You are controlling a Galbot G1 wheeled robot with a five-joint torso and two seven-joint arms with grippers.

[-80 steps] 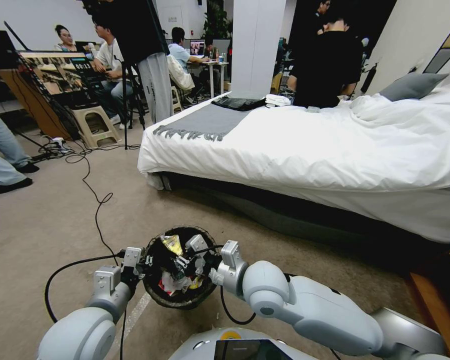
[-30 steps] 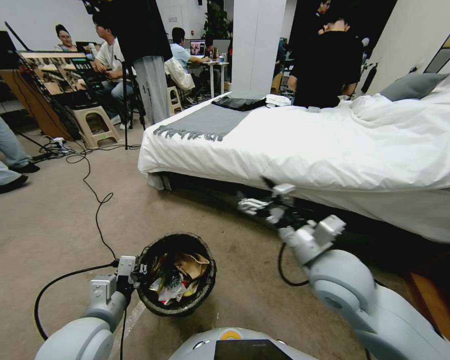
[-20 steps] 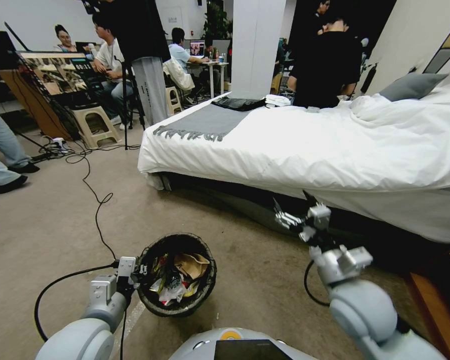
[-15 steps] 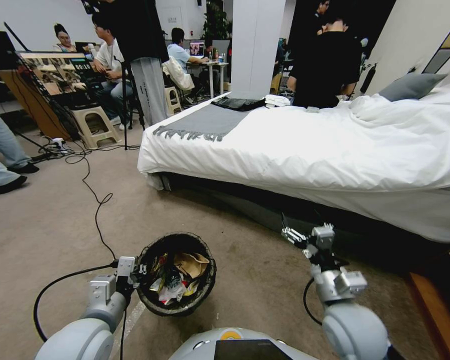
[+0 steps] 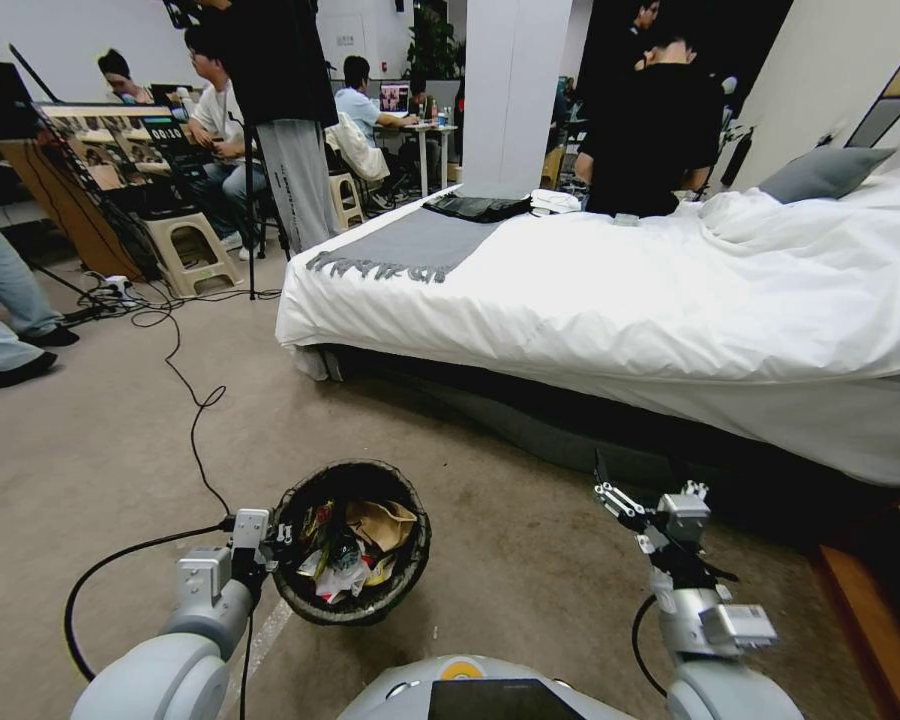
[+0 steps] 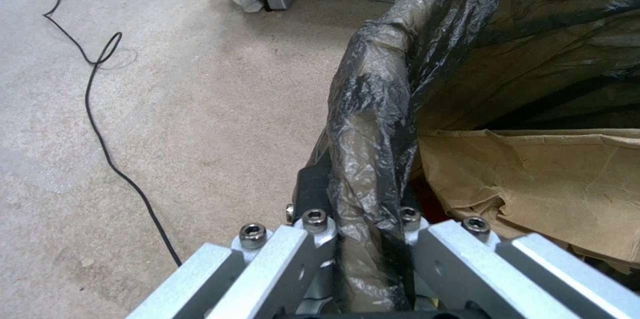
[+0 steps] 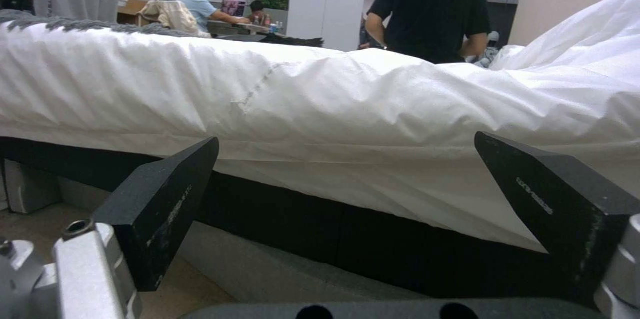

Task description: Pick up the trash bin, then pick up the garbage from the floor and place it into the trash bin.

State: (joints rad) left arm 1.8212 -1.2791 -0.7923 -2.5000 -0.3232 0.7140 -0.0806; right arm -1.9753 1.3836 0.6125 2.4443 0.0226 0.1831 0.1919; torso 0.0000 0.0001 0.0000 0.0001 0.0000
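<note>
The trash bin (image 5: 310, 597), round and lined with a dark bag, hangs low in front of me, left of centre. My left gripper (image 5: 275, 540) is shut on its rim; in the left wrist view the left gripper (image 6: 360, 216) pinches the folded bag (image 6: 380, 109). Garbage lies inside: a tan paper scrap (image 5: 382, 522) (image 6: 533, 184) and several crumpled wrappers (image 5: 342, 572). My right gripper (image 5: 642, 485) is open and holds nothing, low at the right and pointed at the bed. Its black pads (image 7: 167, 204) stand wide apart.
A white-covered bed (image 5: 620, 290) (image 7: 333, 94) on a dark base fills the right half. Black cables (image 5: 195, 400) (image 6: 93, 109) trail over the beige carpet at left. A stool (image 5: 190, 250), tripod and seated people are farther back. A wooden edge (image 5: 870, 610) sits at the lower right.
My right arm has left the bin's opening, swung right and drawn back low toward the bed's base. A tan paper scrap now lies in the bin. My left gripper keeps its hold.
</note>
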